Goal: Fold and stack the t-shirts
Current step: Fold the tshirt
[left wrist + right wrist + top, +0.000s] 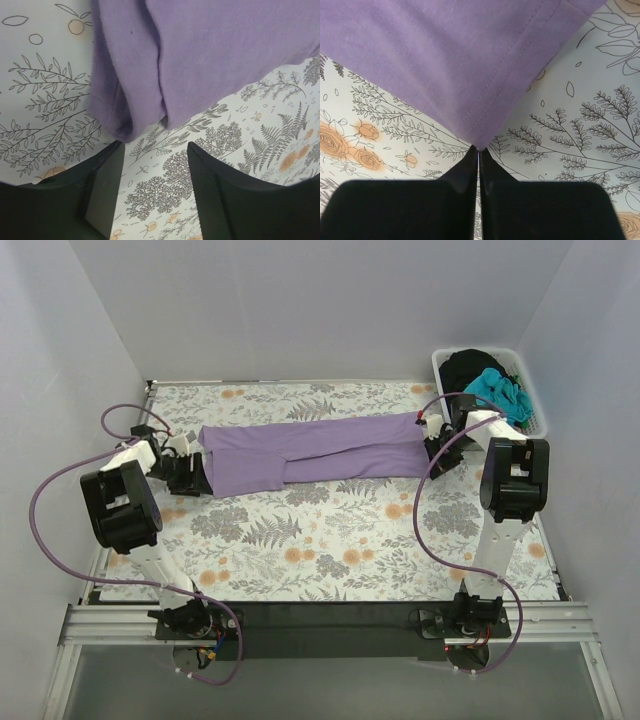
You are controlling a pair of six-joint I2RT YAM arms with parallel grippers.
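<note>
Two grippers flank the lavender t-shirt (320, 452), stretched long across the floral cover (300, 540). The left gripper (155, 150) gapes wide just short of its end. The right gripper (478, 150) is pressed together, apparently pinching a corner. Beyond, a basket (527, 375) holds the teal shirt (500, 390) and black shirt (468, 368).

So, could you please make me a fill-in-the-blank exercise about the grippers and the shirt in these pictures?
1. The left gripper is ___, with no cloth between its fingers.
2. The right gripper is shut on a ___ of the purple shirt.
3. The basket, holding black cloth and teal cloth, stands on the ___ arm's side.
Missing words: open; corner; right.
</note>
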